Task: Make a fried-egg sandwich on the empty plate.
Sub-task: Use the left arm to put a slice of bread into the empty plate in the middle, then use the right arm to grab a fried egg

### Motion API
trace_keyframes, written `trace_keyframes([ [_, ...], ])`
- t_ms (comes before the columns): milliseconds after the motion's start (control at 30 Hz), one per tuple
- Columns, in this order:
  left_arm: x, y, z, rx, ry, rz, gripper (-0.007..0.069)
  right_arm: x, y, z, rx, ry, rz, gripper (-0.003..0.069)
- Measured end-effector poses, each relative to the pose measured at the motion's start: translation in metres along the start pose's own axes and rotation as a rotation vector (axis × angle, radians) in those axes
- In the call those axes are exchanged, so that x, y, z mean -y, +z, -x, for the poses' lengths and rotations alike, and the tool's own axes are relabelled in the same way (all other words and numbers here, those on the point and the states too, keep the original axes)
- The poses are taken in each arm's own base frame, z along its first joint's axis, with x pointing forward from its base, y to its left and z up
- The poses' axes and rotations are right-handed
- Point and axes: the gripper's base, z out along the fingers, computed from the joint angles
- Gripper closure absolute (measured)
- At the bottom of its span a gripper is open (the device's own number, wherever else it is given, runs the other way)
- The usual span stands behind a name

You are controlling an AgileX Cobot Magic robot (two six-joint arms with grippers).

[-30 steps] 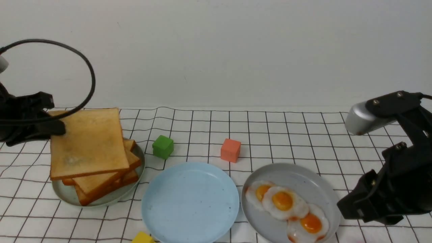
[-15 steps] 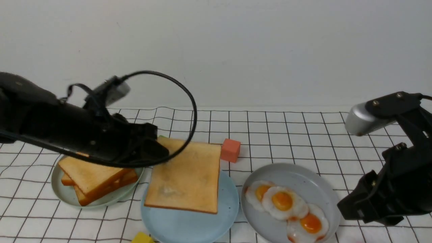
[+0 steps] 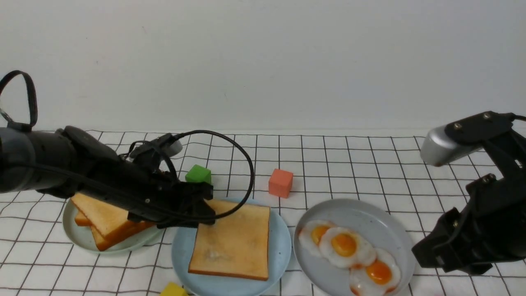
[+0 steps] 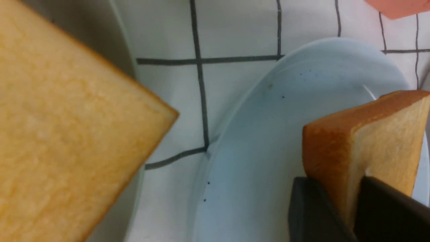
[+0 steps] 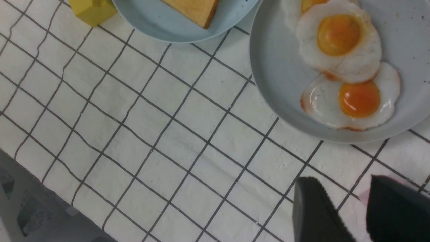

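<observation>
Left fingers (image 3: pixel 201 210) straddle toast (image 3: pixel 232 242) on blue plate (image 3: pixel 183 251), grip unclear; right fingers (image 3: pixel 424 253) parted, empty

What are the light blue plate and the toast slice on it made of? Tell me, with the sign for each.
The light blue plate: likely matte plastic or melamine; even colour, faint speckles, thin low rim, no glare. The toast slice: could be real bread or a foam replica; golden face, darker crust edge.

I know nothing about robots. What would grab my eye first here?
A golden toast slice lies on the light blue plate in the middle, with the left gripper straddling its corner. On the grey plate to the right, three fried eggs with bright orange yolks overlap.
</observation>
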Motion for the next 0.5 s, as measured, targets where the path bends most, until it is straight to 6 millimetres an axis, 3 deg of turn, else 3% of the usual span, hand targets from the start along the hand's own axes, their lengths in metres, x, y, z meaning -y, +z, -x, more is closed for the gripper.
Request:
trace_keyframes([
  [67, 0.001, -0.003, 0.001, 0.004, 0.008, 0.006, 0.0328, 0.001, 0.0, 0.0, 0.001, -0.004, -0.007, 0.0367],
  [167, 0.011, -0.025, 0.009, 0.036, 0.068, 0.041, 0.016, 0.006, 0.0, 0.001, 0.009, -0.041, -0.065, 0.0315],
  [300, 0.03, -0.064, 0.022, 0.072, 0.157, 0.085, 0.0046, 0.011, -0.002, 0.014, 0.023, -0.08, -0.121, 0.0284],
  [400, 0.052, -0.101, 0.027, 0.083, 0.234, 0.083, 0.0041, 0.015, 0.005, 0.032, 0.004, -0.101, -0.127, 0.0281],
  [500, 0.083, -0.136, 0.012, 0.085, 0.337, 0.03, 0.0105, 0.021, 0.022, 0.049, -0.043, -0.177, -0.124, 0.0281],
])
